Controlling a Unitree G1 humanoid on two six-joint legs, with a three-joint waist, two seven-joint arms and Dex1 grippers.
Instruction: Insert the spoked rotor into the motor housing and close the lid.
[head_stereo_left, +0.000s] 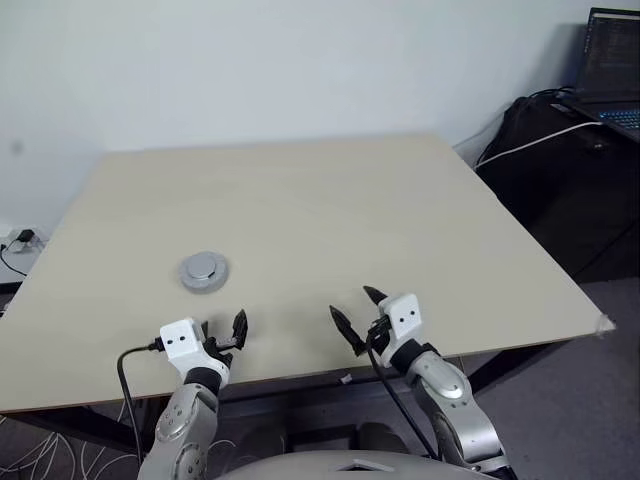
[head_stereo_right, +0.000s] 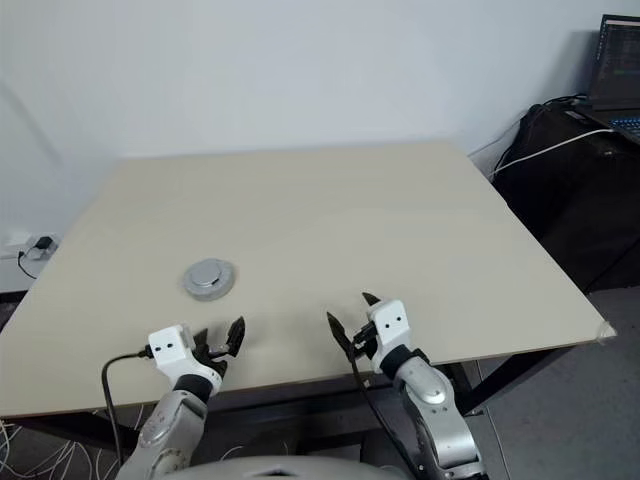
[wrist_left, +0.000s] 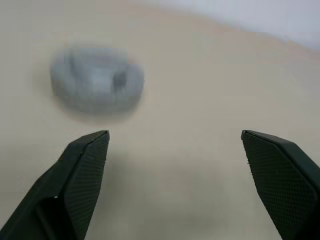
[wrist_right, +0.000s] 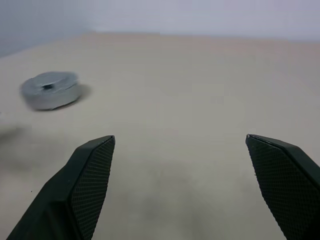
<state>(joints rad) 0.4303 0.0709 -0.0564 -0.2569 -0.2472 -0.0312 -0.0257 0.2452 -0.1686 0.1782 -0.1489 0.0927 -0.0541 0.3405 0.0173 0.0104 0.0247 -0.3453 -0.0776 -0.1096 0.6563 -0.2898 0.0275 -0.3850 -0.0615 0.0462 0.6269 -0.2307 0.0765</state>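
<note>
Motor housing (head_stereo_left: 204, 270) alone on table (head_stereo_left: 400, 220), laptop (head_stereo_left: 612, 70) well apart.

The table (head_stereo_left: 330, 210) is bare across nearly its whole top, so a gripper can sweep freely over the middle, the far edge and the right half. The one obstacle on it is the closed motor housing (head_stereo_left: 204, 270), a low grey disc on the near left. The left gripper (head_stereo_left: 222, 331) hangs just in front of it, jaws spread and empty, with clear tabletop between. The right gripper (head_stereo_left: 359, 315), also spread wide, has open surface ahead and a clear diagonal line to the housing
</note>
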